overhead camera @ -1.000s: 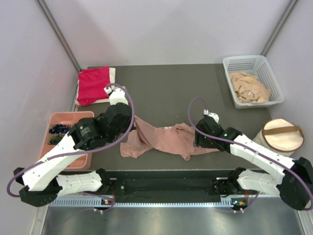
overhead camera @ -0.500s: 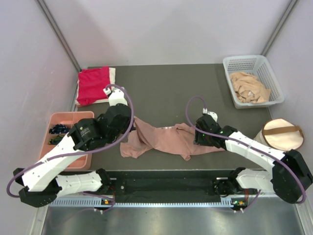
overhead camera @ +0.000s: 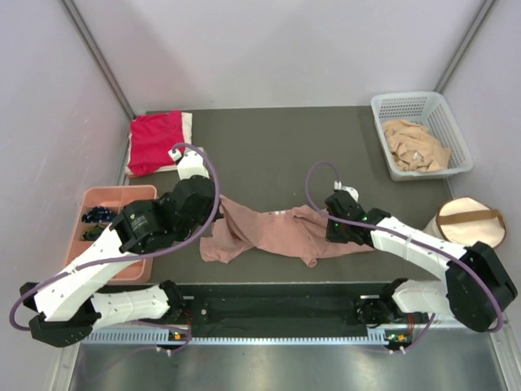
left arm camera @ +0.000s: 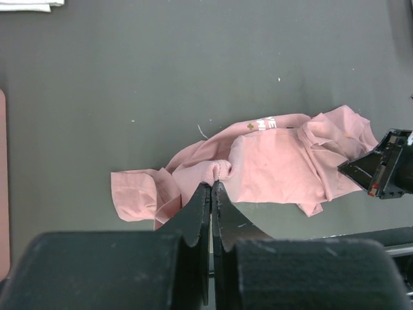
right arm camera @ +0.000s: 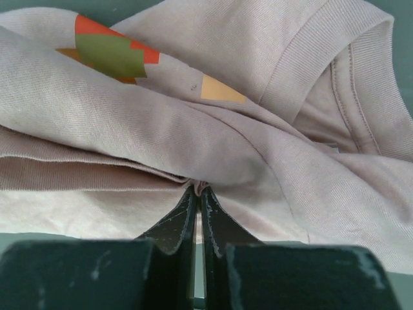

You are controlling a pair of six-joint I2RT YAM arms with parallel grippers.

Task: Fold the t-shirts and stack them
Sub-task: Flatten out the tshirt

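The right arm point(overhead camera: 423, 252) has swung its elbow in toward the table point(overhead camera: 277, 147) since a second ago, while the pink shirt point(overhead camera: 277, 232) lies much as it did, crumpled across the near middle. The left gripper point(left arm camera: 211, 187) is clenched on a bunched fold toward the shirt's left side, and the right gripper point(right arm camera: 197, 191) pinches a ridge of cloth at its right end, near the collar. The red shirt point(overhead camera: 155, 140) lies folded on a white shirt point(overhead camera: 186, 124) at the far left corner, and the tan shirt point(overhead camera: 415, 145) sits in the basket point(overhead camera: 444, 104) at the far right.
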